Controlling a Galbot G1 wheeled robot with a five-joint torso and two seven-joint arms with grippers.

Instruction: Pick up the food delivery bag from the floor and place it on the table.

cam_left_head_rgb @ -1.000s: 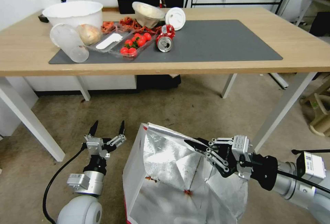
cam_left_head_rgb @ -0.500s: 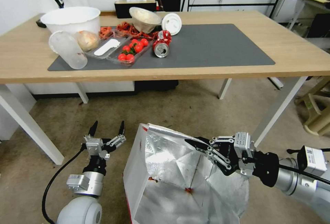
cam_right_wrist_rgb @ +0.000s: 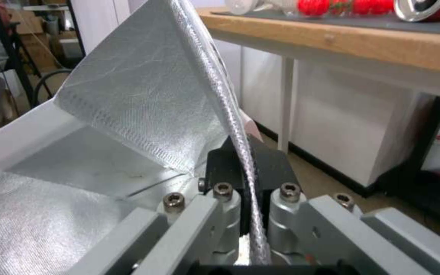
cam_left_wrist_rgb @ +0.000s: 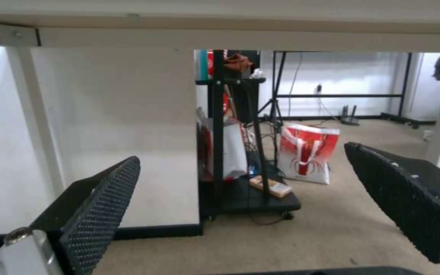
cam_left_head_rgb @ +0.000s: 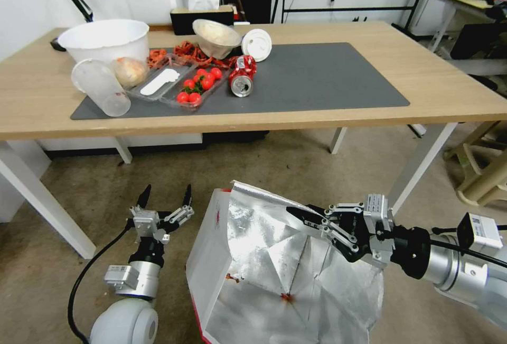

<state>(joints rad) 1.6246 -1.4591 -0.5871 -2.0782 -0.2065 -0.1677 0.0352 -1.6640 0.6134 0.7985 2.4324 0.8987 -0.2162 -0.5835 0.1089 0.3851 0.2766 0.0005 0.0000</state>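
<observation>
Reaching in from the right, right pincer (cam_left_head_rgb: 298,216) clamps food delivery bag (cam_left_head_rgb: 253,259) rim.

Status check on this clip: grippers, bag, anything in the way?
Right gripper shut on food delivery bag rim. Left gripper open, idle beside the bag. Table ahead; can and food trays on left of mat.

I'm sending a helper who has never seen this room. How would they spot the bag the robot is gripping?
Start at the big light-wood table with the dark mat. In front of it, between the two arms, hangs the food delivery bag, its rim pinched by the right gripper. It is white with red trim, and its wide-open mouth shows crinkled silver foil, unlike anything near it.
</observation>
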